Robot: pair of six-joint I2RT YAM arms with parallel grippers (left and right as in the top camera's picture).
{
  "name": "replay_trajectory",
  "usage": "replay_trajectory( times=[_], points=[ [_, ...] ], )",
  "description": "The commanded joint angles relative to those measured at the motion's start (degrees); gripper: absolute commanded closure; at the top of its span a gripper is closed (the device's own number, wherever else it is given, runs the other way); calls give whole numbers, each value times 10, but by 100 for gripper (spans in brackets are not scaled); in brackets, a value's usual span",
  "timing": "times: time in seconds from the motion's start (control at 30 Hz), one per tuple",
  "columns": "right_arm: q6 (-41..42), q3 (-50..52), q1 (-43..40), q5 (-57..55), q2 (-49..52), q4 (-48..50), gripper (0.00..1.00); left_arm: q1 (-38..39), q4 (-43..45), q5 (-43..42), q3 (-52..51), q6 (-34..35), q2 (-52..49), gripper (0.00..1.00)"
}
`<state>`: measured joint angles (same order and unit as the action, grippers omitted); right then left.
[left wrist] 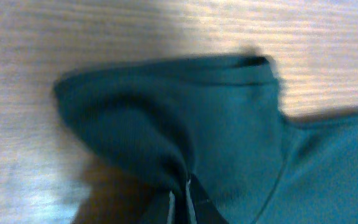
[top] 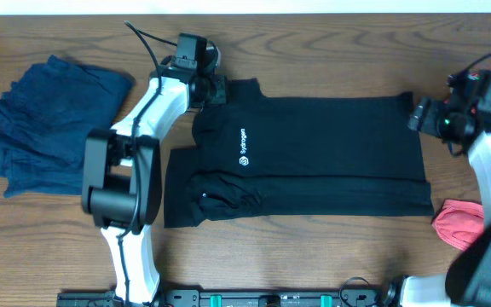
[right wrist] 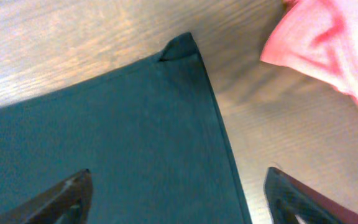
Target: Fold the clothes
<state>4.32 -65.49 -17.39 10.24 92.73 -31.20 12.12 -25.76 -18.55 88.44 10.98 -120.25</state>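
On the wood table (top: 314, 51), left fingers (left wrist: 199, 210) pinch the black shirt (top: 331, 145); right fingers (right wrist: 61, 196) gape above it.

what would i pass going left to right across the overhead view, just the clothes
pile of blue clothes → black t-shirt → pink garment

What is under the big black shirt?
Only the wooden table shows around the black shirt. Its near side is folded onto itself. Anything beneath the cloth is covered and can't be seen.
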Motion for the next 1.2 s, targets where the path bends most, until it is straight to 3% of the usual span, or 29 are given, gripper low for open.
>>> replay_trajectory(
  times=[0.0,0.2,0.47,0.77,1.17],
  points=[
    [-12,-57,13,13,91,23,10,7,-32,-3,8,14,21,94],
    [-17,-163,41,14,239,64,6,15,-67,-3,8,14,20,94],
    [10,-175,59,-25,322,125,7,15,-72,-3,8,13,20,94],
    [13,-175,59,-56,340,148,24,15,-74,-3,8,13,20,94],
    [21,-175,59,-62,340,134,98,15,-86,-3,8,13,20,94]
  ],
)
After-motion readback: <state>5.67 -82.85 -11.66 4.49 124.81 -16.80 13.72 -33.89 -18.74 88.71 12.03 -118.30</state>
